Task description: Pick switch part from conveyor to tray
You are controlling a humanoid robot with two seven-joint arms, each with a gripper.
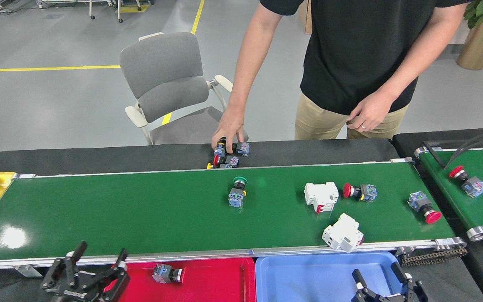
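Conveyor (141,214) carries a green-capped switch part (237,192) mid-belt, two red-capped ones (359,191) (424,206) further right, and two white breaker blocks (320,196) (342,238). Red tray (208,289) holds one switch part (167,274); blue tray (308,281) sits beside it. Left gripper (94,270) low at the frame edge, fingers spread wide, empty. Right gripper (377,279) over the blue tray, fingers apart, empty. A person's hand (228,131) rests on parts on the bench beyond.

A grey chair (173,86) stands on the far side. Right of it stands a person (350,54) in a black shirt. A potted plant (478,37) sits far right.
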